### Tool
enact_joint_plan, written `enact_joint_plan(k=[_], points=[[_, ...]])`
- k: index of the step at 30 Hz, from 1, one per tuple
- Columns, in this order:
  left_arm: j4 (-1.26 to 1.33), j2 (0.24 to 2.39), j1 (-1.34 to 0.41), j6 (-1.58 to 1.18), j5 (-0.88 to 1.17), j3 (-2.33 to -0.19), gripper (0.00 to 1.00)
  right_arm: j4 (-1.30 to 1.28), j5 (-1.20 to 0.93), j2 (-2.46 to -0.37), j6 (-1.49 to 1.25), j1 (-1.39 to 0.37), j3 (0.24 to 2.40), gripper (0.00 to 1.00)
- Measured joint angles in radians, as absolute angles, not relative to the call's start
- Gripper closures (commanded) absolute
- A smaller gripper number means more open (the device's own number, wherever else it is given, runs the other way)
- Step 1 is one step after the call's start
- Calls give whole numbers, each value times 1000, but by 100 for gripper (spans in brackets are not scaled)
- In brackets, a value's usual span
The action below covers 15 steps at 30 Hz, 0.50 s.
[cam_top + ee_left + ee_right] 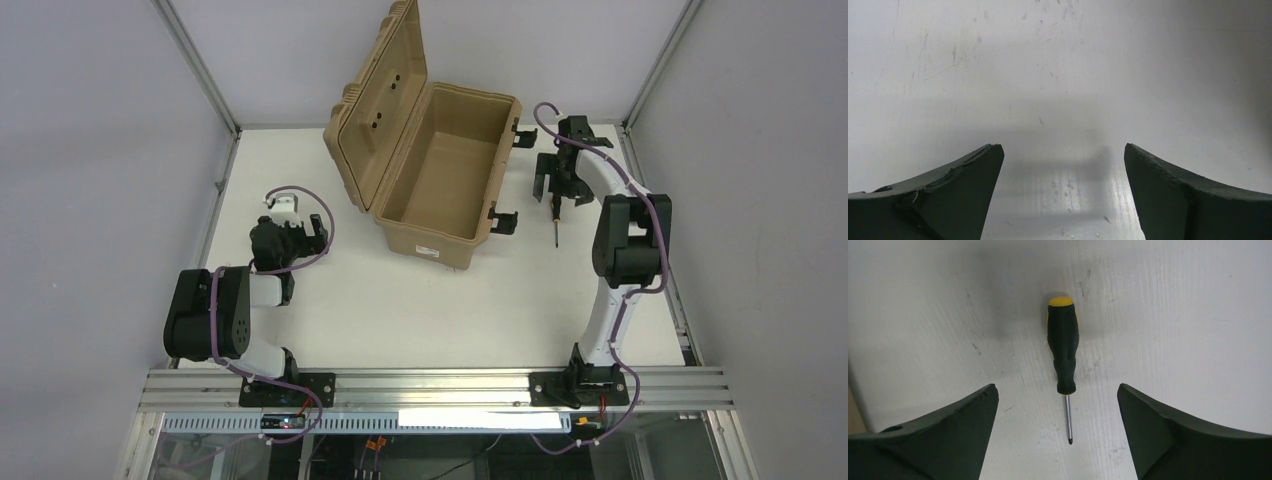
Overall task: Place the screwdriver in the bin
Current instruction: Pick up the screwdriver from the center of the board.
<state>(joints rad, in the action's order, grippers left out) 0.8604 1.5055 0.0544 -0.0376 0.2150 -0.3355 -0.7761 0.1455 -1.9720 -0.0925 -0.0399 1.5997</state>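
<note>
The screwdriver (1062,350) lies flat on the white table, black handle with a yellow cap, thin shaft pointing toward the camera. In the top view the screwdriver (556,222) lies right of the bin, partly under my right gripper (556,188). The right gripper (1058,390) is open above it, its fingers either side of the shaft and not touching. The bin (440,175) is a tan case with its ribbed lid standing open and nothing inside. My left gripper (300,235) is open over bare table, also in the left wrist view (1063,147).
The bin's black latches (503,220) stick out on its right side, close to the right gripper. The lid (378,105) stands up on the bin's left. Metal frame posts (200,70) and grey walls bound the table.
</note>
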Motion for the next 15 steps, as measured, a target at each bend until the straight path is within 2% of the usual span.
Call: enact_joint_plan(k=[7, 10, 12, 15], points=[[860, 1505, 54, -38, 215, -336, 1, -743, 142, -2066, -100, -23, 1592, 17], [860, 1505, 54, -38, 215, -336, 1, -734, 141, -2096, -100, -19, 1591, 23], [860, 1505, 54, -38, 215, -336, 1, -725, 131, -2103, -104, -17, 1592, 31], [860, 1505, 54, -38, 215, -336, 1, -716, 117, -2107, -104, -15, 1594, 48]])
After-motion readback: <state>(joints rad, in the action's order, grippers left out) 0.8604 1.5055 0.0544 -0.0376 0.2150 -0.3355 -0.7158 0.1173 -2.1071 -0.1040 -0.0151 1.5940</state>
